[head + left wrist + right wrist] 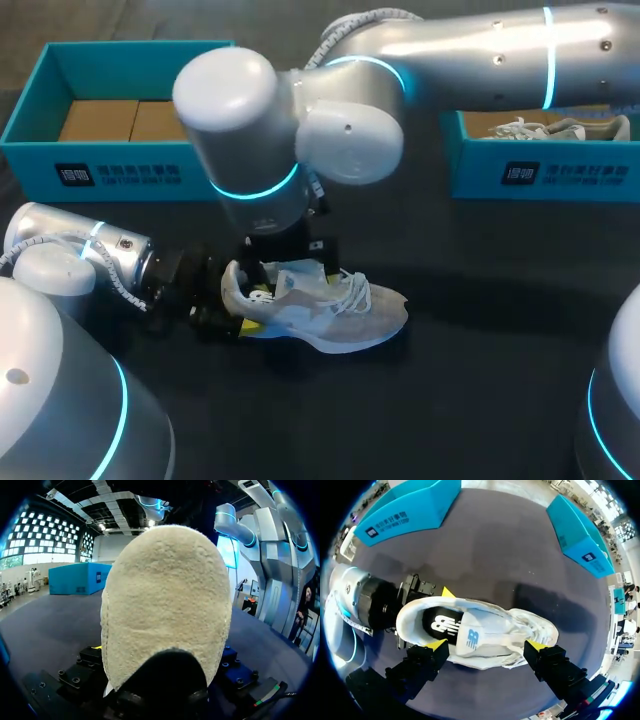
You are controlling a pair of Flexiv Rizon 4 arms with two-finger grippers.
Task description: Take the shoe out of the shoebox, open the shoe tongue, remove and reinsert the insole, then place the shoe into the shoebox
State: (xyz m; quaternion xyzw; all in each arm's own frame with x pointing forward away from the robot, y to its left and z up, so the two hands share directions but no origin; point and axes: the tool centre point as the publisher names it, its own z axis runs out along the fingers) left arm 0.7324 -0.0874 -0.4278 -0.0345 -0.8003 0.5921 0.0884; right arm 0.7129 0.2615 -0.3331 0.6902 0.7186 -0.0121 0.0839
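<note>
A pale grey and white shoe (330, 310) lies in the middle of the dark table, toe to the right. Its black insole (440, 624) sits inside, and the tongue (472, 637) lies over the opening. My left gripper (250, 310) comes in low from the left and is shut on the heel. The fuzzy cream heel (165, 605) fills the left wrist view and hides the tips. One left fingertip (447, 592) presses the far side of the heel. My right gripper (486, 645) hangs open just above the shoe, its fingers spread along the shoe's length and holding nothing.
A teal shoebox (100, 175) with brown cardboard inside stands at the back left. A second teal shoebox (540, 178) at the back right holds another pale shoe (560, 128). My right arm (300, 130) crosses over the table's middle.
</note>
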